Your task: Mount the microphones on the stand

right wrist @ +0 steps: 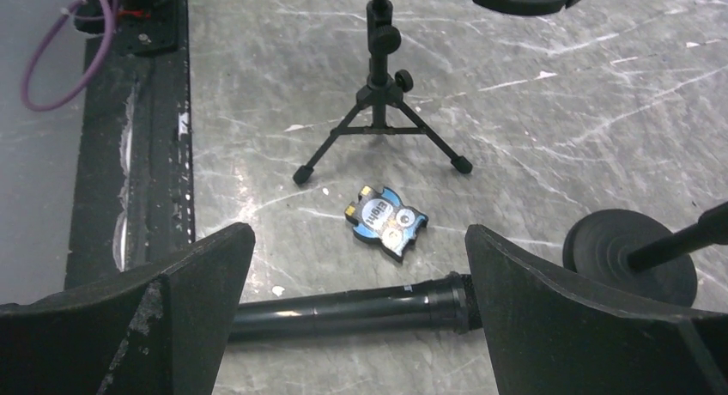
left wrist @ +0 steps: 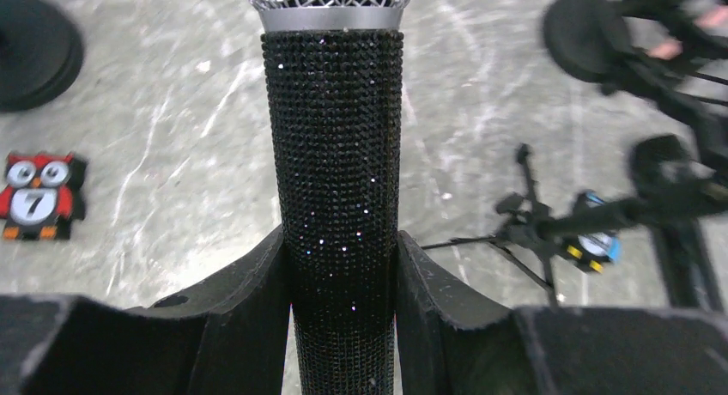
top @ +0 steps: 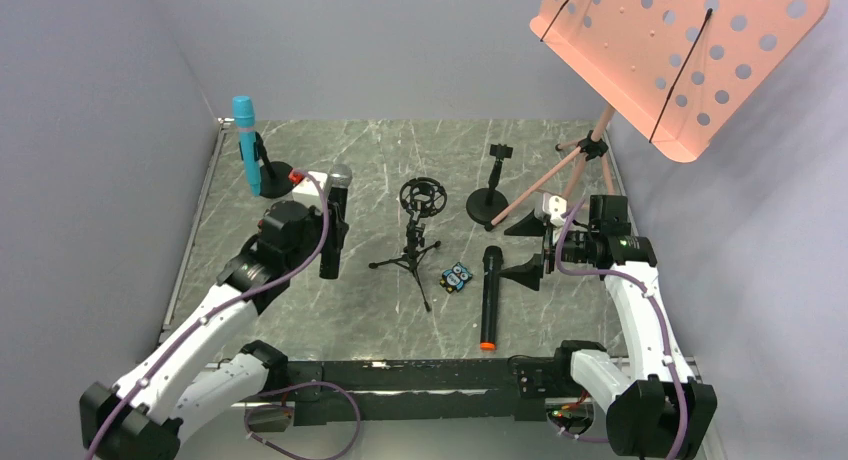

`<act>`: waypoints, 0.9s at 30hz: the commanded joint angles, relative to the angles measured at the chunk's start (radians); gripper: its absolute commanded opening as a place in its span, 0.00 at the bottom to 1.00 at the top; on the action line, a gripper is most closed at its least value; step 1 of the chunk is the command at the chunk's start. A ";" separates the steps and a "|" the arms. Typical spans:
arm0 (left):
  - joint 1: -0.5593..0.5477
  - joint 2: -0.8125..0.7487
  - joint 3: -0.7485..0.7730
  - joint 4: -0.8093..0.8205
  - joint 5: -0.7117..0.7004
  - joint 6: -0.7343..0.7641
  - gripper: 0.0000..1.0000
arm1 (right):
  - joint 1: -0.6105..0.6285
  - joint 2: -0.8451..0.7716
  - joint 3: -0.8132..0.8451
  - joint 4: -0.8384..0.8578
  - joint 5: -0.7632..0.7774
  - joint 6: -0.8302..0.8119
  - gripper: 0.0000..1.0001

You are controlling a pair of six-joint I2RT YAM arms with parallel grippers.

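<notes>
— Left side?
— My left gripper [left wrist: 342, 279] is clamped on the mesh mic [left wrist: 333, 129], at nine o'clock of the tripod [top: 413, 242], head toward twelve.
— And the right?
— My right gripper [right wrist: 356, 245] gapes wide above the black mic [right wrist: 343, 311], which lies flat at four o'clock of the tripod. The blue mic [top: 245, 145] sits on a stand [top: 275, 172] at ten o'clock

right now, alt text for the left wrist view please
The left gripper grips a black mic with a silver mesh head. On the grey table behind: a red owl at left, a round base top left, a tripod stand at right.
</notes>
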 commanded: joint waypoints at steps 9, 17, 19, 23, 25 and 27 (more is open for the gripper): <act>-0.147 -0.147 0.017 0.488 0.581 0.072 0.00 | 0.202 0.188 0.442 -0.448 -0.069 -0.094 1.00; -0.321 0.087 0.154 0.724 0.590 0.024 0.00 | 0.354 0.149 0.509 0.324 -0.015 0.872 1.00; -0.349 0.142 0.184 0.765 0.589 0.020 0.00 | 0.368 0.180 0.540 0.386 0.010 0.977 1.00; -0.383 0.205 0.217 0.820 0.597 -0.007 0.00 | 0.374 0.186 0.521 0.572 0.029 1.155 1.00; -0.395 0.230 0.230 0.832 0.600 -0.015 0.00 | 0.374 0.198 0.523 0.641 0.021 1.219 0.99; -0.404 0.251 0.244 0.834 0.599 -0.016 0.00 | 0.375 0.206 0.526 0.692 0.013 1.271 0.98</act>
